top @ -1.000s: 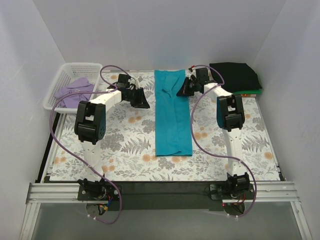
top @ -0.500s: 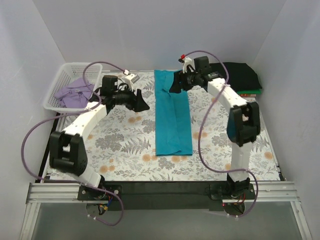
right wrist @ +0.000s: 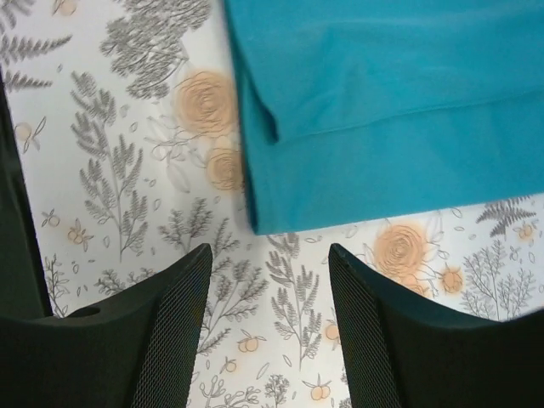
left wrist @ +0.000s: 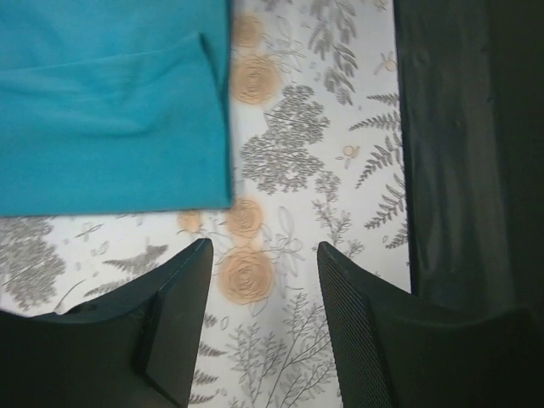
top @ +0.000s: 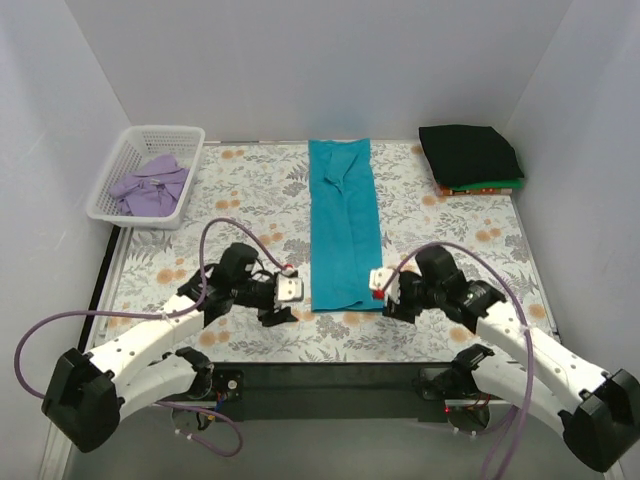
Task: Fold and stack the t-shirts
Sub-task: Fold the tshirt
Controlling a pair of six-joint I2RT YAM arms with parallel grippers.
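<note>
– Down the middle of the floral-patterned table cloth (top: pixel 230 200) lies the long, narrow teal cloth t-shirt (top: pixel 345 230), already folded into a strip. Which way does it run?
– Its long axis runs from the near edge straight toward the far edge, so its short near hem faces the arms.
– And the grippers?
– The black two-finger left gripper (top: pixel 283 300) sits just beside the near left corner of that hem. The matching right gripper (top: pixel 388 297) is just beside the near right corner. Neither is nearer; they flank it evenly.
– Holding anything?
– No. Both wrist views show the jaws spread wide and empty over the flower print. The teal corner is just ahead of the fingertips (left wrist: pixel 183 285), not between them.
– So the next move?
– My guess is that each takes its own corner. The hem would then be carried along the strip toward the far end, halving it.
</note>
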